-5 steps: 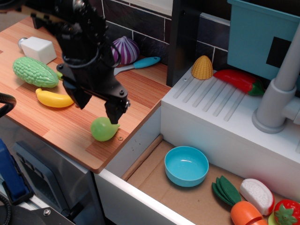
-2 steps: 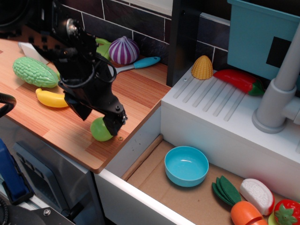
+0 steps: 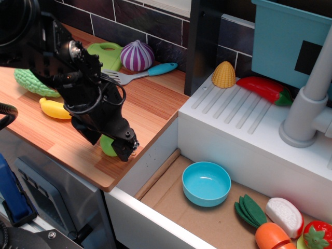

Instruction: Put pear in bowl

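The pear (image 3: 106, 147) is a small light-green toy fruit lying near the front right edge of the wooden counter (image 3: 150, 104). Only a sliver of it shows between the black fingers. My gripper (image 3: 110, 146) is down over it, with one finger on each side, and the jaws look open around it. The light-blue bowl (image 3: 206, 184) sits empty on the brown sink floor, to the right of and below the pear.
A yellow banana (image 3: 52, 109) and a bumpy green gourd (image 3: 28, 83) lie to the left of the arm. A purple onion (image 3: 137, 55) and a blue-handled spatula (image 3: 142, 72) are behind it. The white drainboard (image 3: 233, 129) holds corn (image 3: 224, 74) and a red pepper (image 3: 264, 89). A carrot (image 3: 270, 236) lies right of the bowl.
The gripper has come down from above the pear and now straddles it, hiding most of it. The pear and the bowl have stayed in place.
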`<state>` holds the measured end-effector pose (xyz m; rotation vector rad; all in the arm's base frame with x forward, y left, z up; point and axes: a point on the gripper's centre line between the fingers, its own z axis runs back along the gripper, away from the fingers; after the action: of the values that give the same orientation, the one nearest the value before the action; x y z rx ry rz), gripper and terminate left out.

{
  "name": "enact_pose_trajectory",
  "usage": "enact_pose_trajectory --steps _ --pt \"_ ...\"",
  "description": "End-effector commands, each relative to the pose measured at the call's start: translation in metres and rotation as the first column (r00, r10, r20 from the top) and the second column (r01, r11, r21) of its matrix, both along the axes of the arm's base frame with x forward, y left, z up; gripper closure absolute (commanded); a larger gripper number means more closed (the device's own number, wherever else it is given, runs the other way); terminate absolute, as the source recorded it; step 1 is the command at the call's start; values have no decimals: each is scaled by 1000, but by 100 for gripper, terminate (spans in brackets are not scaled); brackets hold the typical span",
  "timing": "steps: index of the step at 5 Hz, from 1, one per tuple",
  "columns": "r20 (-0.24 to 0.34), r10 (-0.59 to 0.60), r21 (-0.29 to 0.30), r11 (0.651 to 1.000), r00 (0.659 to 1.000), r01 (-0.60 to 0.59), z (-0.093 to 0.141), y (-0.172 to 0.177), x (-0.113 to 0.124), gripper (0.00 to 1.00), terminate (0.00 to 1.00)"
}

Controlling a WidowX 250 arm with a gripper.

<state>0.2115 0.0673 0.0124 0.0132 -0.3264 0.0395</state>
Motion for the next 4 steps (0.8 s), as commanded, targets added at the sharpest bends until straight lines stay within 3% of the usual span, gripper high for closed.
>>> enact_pose_trajectory --steps 1,2,4 --pt "21 -14 24 1000 1000 14 4 0 3 100 0" --pt "26 -35 62 998 999 33 20 -11 10 100 0" --pt "36 -36 115 993 999 31 43 -67 30 100 0"
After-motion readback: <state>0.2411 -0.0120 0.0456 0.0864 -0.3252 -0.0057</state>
